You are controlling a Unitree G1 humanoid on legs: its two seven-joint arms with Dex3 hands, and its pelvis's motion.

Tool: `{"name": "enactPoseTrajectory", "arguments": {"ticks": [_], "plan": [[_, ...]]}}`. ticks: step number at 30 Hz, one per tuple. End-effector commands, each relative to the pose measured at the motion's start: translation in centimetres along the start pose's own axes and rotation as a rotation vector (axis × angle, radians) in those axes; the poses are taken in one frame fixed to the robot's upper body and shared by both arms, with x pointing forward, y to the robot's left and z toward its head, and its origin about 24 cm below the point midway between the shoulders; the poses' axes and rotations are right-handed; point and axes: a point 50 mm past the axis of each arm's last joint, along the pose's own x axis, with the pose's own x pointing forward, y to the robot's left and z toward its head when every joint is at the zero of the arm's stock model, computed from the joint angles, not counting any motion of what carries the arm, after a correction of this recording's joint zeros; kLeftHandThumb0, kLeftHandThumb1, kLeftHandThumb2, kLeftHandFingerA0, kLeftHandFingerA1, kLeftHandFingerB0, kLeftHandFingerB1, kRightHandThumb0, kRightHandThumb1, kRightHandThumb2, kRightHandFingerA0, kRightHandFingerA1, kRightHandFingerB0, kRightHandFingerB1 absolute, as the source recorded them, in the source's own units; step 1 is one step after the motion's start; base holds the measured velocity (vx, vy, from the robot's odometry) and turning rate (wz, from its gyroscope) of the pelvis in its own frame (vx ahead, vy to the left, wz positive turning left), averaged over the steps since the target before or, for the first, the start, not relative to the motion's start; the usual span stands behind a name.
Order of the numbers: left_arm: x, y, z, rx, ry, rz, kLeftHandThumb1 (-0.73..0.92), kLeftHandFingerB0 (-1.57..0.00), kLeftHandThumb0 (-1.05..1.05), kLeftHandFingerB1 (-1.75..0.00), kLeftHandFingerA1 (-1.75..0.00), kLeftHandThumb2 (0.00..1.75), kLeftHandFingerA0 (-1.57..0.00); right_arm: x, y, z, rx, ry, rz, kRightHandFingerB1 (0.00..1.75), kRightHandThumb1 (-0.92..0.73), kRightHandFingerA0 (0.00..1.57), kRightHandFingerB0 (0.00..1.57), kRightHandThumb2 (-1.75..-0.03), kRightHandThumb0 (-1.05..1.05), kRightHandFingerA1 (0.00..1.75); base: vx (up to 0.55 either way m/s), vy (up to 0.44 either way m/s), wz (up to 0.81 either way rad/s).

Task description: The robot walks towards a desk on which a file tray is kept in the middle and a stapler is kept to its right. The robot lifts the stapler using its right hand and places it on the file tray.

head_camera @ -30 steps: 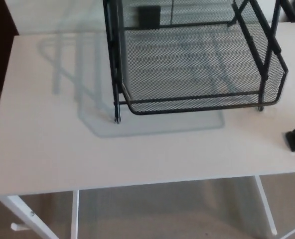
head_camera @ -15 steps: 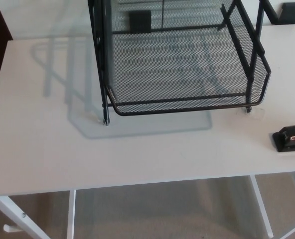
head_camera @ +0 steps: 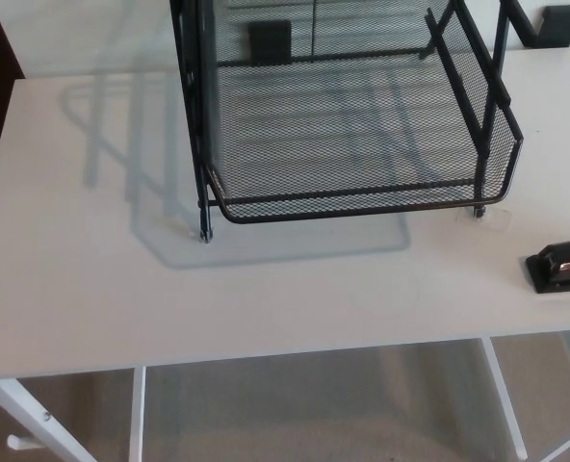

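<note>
Black stapler [head_camera: 562, 266], long axis left-right, beside file tray [head_camera: 362, 200]

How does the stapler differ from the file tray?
The file tray is large, open wire mesh; the stapler is small and solid. The file tray stands raised on thin legs mid-desk; the stapler lies flat near the right edge, partly out of frame. Both are black, on the white desk.

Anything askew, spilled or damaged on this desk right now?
Nothing stands out. The file tray stands level on the desk; the stapler lies flat to its right, cut off by the picture's edge. No robot hand shows.
</note>
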Motion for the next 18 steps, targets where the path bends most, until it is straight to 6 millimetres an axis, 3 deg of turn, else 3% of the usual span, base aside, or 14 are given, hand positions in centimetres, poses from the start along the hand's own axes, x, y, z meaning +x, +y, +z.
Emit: {"name": "enactPoseTrajectory", "arguments": {"ticks": [1,2,3,4,5,6,7,9,10,11,12,14,15,18], "plan": [[0.0,-0.1,1.3,-0.059,-0.073,-0.041,0.68,0.0,-1.05,-0.59,-0.84,1.32,-0.18,-0.6,-5.8,8.6,0.1,-0.222,-0.231,0.08,-0.54,0.0,0.0,-0.96,-0.97,0.27,0.0,0.0,0.0],[0.1,-0.2,1.4,-0.065,-0.076,-0.046,0.68,0.0,-1.05,-0.58,-0.82,1.33,-0.13,-0.5,-6.0,9.4,0.106,-0.24,-0.248,0.03,-0.57,0.0,0.0,-0.66,-0.91,0.42,0.0,0.0,0.0],[0.1,-0.3,1.5,-0.051,-0.078,-0.048,0.68,0.0,-1.05,-0.59,-0.81,1.34,-0.12,-0.4,-6.2,10.6,0.09,-0.266,-0.253,0.24,-0.37,0.04,0.0,-0.9,-1.05,0.79,0.0,0.0,0.0],[0.1,-0.4,1.4,-0.04,-0.081,-0.051,0.68,0.0,-1.05,-0.59,-0.81,1.34,-0.12,-0.3,-6.3,11.5,0.069,-0.283,-0.255,0.24,-0.37,0.04,0.0,-0.9,-1.05,0.79,0.0,0.0,0.0],[0.1,-0.4,1.3,-0.045,-0.078,-0.053,0.67,0.0,-1.05,-0.6,-0.84,1.33,-0.19,-0.4,-6.1,12.6,0.085,-0.338,-0.22,0.51,-0.47,0.03,0.0,-0.64,-1.05,1.27,0.0,0.0,0.0],[-0.1,0.1,1.0,-0.045,-0.073,-0.046,0.68,0.0,-1.05,-0.63,-0.88,1.32,-0.25,-0.1,-5.5,13.4,0.089,-0.371,-0.187,0.85,-0.43,0.25,0.0,-0.66,-1.05,1.41,0.0,0.0,0.0],[-0.1,0.1,0.9,-0.063,-0.063,-0.036,0.67,0.0,-1.05,-0.62,-0.86,1.31,-0.22,0.1,-4.9,14.8,0.061,-0.399,-0.15,0.9,0.25,0.73,0.55,-0.7,-0.34,1.02,0.0,0.0,0.0],[-0.1,0.2,0.7,-0.071,-0.061,-0.037,0.67,0.0,-1.05,-0.63,-0.87,1.31,-0.23,-0.1,-3.8,16.4,0.041,-0.472,-0.08,0.94,0.25,0.83,0.65,-0.69,-0.33,1.06,0.0,0.0,0.0],[-0.1,0.2,0.7,-0.064,-0.058,-0.03,0.68,0.0,-1.05,-0.63,-0.9,1.31,-0.31,-0.3,-3.3,17.0,-0.002,-0.486,-0.06,1.25,-0.37,0.45,0.37,-0.8,-1.05,1.45,0.0,0.0,0.0],[-0.1,0.2,0.7,-0.061,-0.049,-0.02,0.67,0.0,-1.05,-0.61,-0.89,1.31,-0.29,-0.7,-2.0,18.4,-0.11,-0.513,0.004,0.79,-0.34,0.19,0.0,-0.92,-0.84,0.98,0.0,0.0,0.0],[-0.1,0.2,0.6,-0.062,-0.046,-0.02,0.69,0.0,-1.05,-0.6,-0.87,1.31,-0.25,-0.9,-1.2,19.0,-0.185,-0.517,0.042,0.68,-0.46,0.11,0.0,-0.88,-1.05,0.9,0.0,0.0,0.0],[-0.1,0.2,0.6,-0.047,-0.048,-0.021,0.68,0.0,-1.05,-0.6,-0.82,1.32,-0.17,-1.2,-0.1,19.7,-0.239,-0.548,0.086,0.57,-0.47,0.12,0.01,-0.86,-0.9,0.74,0.0,-0.008,0.03],[-0.1,0.2,0.5,-0.025,-0.048,-0.017,0.69,0.0,-1.05,-0.61,-0.84,1.32,-0.23,-1.6,1.1,20.3,-0.325,-0.553,0.134,0.32,-0.39,0.19,0.02,-0.8,-0.63,0.59,0.0,0.0,0.0],[-0.1,0.2,0.6,-0.055,-0.051,-0.025,0.69,0.0,-1.05,-0.62,-0.87,1.31,-0.27,-2.4,3.4,21.0,-0.477,-0.58,0.244,0.23,-0.52,0.07,0.06,-0.58,-0.5,0.41,0.0,0.0,0.0]]}}
